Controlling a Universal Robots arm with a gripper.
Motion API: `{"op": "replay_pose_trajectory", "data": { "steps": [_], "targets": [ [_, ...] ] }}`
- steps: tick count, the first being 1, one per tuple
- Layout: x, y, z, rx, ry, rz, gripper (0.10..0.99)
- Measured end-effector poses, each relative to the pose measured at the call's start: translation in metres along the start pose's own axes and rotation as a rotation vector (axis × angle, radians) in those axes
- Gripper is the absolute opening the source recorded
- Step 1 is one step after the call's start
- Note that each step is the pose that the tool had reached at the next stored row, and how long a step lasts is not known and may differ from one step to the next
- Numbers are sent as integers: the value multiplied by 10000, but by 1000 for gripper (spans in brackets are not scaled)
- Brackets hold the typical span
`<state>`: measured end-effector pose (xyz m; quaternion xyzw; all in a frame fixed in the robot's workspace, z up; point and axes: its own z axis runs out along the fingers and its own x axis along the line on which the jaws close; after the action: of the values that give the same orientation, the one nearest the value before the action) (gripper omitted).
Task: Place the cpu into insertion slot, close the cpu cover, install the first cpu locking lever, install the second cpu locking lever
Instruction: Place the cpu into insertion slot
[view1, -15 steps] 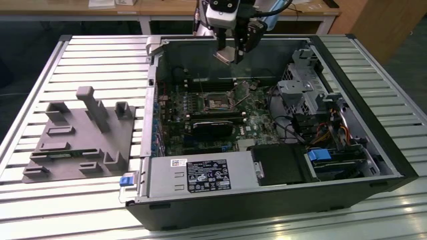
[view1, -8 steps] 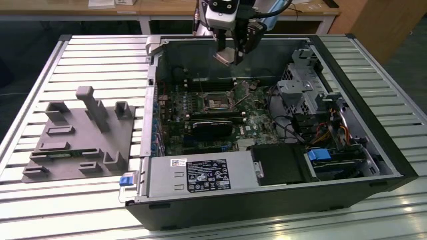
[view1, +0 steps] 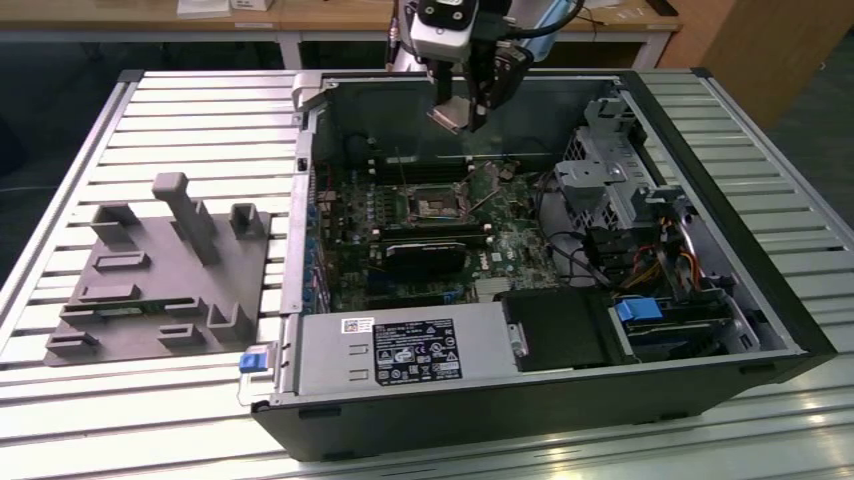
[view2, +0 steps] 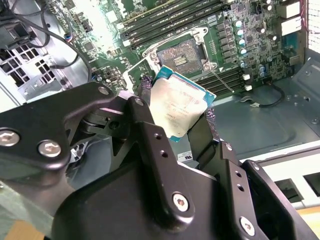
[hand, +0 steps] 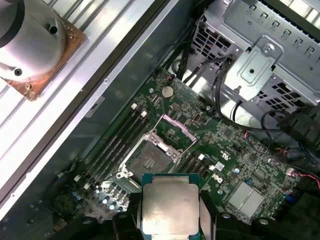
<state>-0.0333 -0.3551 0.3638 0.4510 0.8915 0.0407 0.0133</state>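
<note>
Fingers (view2: 150, 135): 2, set wide on the cpu, one pad on each of 2 opposite edges.
Gripper (view1: 470, 108): 1, hangs over the open pc case (view1: 441, 425), above the board, apart from it.
Cpu (hand: 169, 207): 1, between the fingers, silver lid facing the wrist cams, green rim showing at the corners. In the air, touching nothing but the pads.
Handling (my guess): light, thin, stiff, won't flex. Metal lid is smooth, so prob slippery if the grip is loose. Underside contacts are fragile, so keep pads off that face. Edge hold as shown looks right; a tilt would make seating awkward.
Insertion slot (hand: 150, 161): 1, just past the fingertips and below them, dark frame, tan centre, empty. Socket pins likely bend easily, so a drop or skew is the risk.
Cpu cover (hand: 176, 125): 1, silvery frame on the slot's far side from the fingers, swung up and open.
Locking levers: can't make them out for sure, no count.
Memory slots (hand: 117, 137): 2 banks, one on either side of the slot; count per bank unclear.
Coin cell (hand: 168, 91): 1, beyond the cover.
Drive cage (hand: 260, 60): 1, grey metal, further out, cables beside it.
Grey fixture tray (view1: 160, 270): 1, furthest off, outside the case on the slatted table (view1: 200, 100).
Task so far: cpu picked, not yet seated; cover not shut.
</note>
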Motion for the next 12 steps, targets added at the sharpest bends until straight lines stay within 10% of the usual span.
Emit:
{"op": "replay_pose_trajectory", "data": {
  "steps": [12],
  "targets": [
    [4,3,4,-11,-113,1251,541]
  ]
}}
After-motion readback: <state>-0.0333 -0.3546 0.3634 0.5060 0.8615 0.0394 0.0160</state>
